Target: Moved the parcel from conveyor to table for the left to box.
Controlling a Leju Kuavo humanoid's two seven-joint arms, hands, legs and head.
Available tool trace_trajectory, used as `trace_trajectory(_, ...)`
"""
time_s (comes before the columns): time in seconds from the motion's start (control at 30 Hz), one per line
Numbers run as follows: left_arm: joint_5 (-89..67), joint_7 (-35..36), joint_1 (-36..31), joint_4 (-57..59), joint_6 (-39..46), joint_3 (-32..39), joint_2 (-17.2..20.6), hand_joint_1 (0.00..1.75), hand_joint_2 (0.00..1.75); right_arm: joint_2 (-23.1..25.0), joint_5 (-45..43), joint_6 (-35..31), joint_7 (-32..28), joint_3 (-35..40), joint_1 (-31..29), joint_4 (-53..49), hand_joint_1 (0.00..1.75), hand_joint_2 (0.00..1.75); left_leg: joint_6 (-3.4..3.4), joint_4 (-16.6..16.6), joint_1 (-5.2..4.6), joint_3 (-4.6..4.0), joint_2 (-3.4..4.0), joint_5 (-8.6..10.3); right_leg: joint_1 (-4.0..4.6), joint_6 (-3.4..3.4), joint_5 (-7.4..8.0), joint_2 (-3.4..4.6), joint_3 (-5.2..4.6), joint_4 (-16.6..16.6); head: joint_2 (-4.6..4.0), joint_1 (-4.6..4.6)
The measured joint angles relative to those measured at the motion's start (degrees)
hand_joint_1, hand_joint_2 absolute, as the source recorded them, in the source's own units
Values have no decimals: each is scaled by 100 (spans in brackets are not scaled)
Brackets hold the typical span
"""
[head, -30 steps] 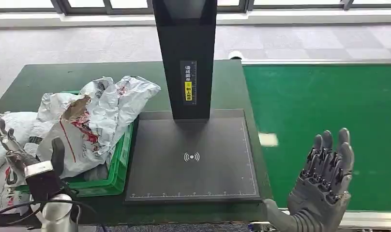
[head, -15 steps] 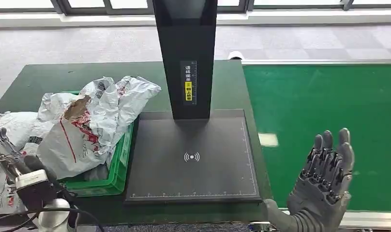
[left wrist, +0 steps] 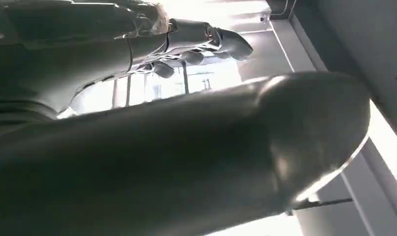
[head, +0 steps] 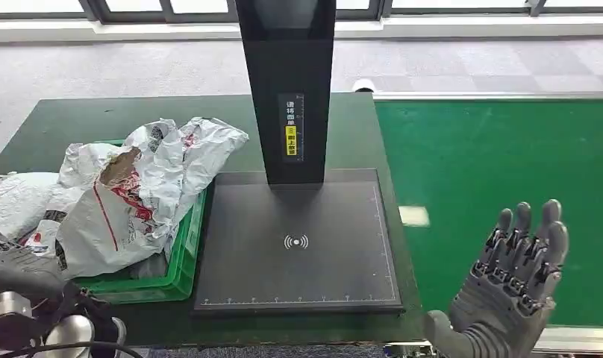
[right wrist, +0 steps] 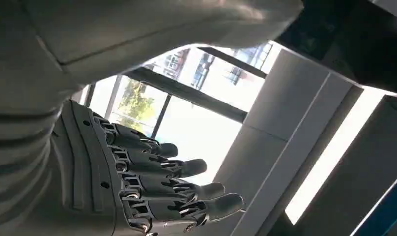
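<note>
Several crumpled white and grey parcel bags [head: 138,190] lie heaped in a green crate [head: 180,262] on the left of the dark green table [head: 75,119]. Low at the front left corner, beside the crate, my left hand [head: 16,268] holds nothing; in the left wrist view its fingers [left wrist: 206,37] reach out straight past the thick thumb. My right hand [head: 519,280] stands upright with its fingers spread over the near edge of the green conveyor belt [head: 500,156], empty. The right wrist view shows the same hand [right wrist: 152,191] with fingers apart and nothing in it.
A black scanner plate [head: 298,253] lies in the middle of the table with a tall black post [head: 287,89] at its back edge. A small pale patch [head: 414,215] marks the belt near the plate. Grey floor and windows lie beyond.
My left hand has dropped back from beside the parcels toward the front left corner. My right hand has shifted slightly right and down, still spread.
</note>
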Motion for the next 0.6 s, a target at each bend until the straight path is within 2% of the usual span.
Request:
trace_trajectory(0.1, 261, 0, 22, -174, -478, -146, 77, 0, 0, -33, -37, -70, 0, 22, 0, -2, 0, 0, 0, 0, 0, 3, 1, 0, 0, 0, 0, 0, -2, 0, 0, -2)
trace_trajectory(0.17, 805, -2, -5, -201, -1585, -284, 190, 0, 0, -68, -114, -37, 0, 26, -1, -2, 0, 0, 0, 0, 0, 6, 0, 1, 0, 0, 0, 1, -3, 0, 0, -2)
trace_trajectory(0.27, 821, 2, -117, -166, -5014, -472, 234, 0, 0, -212, -335, -41, 0, 26, -59, 9, 0, 0, 1, 0, -2, -8, -1, 1, -2, 1, 1, -1, 6, 0, 0, -2)
trace_trajectory(0.3, 767, 2, -153, -166, -6218, -472, 236, 0, 0, -264, -384, -65, 0, 26, -92, 26, 0, 0, 1, 0, -2, -37, 0, -2, -2, 1, 1, 1, 12, 0, 0, 0)
trace_trajectory(0.37, 749, -2, -166, -172, -7554, -494, 253, 0, 0, -336, -406, -114, 0, 33, -145, 63, 0, 0, -3, 1, -3, -27, 7, -16, -4, 1, -1, 12, 14, 0, 0, -2)
trace_trajectory(0.43, 752, 2, -207, -175, -7334, -492, 271, 0, 0, -383, -422, -133, 0, 42, -156, 87, 0, 0, -2, 2, -2, 14, 5, -14, -2, 1, 0, 9, 9, 0, 0, -2)
trace_trajectory(0.53, 703, 2, -228, -185, -6410, -494, 302, 0, 0, -439, -415, -133, 0, 85, -195, 127, 0, 0, -3, 2, -1, 18, 4, -7, -1, 0, 0, 7, 11, 0, 0, -2)
trace_trajectory(0.6, 686, 0, -239, -214, -6260, -498, 319, 0, 0, -466, -402, -131, 0, 103, -197, 144, 0, 0, -3, 2, 2, 17, 4, -7, 2, 0, -1, 7, 11, 0, 0, -2)
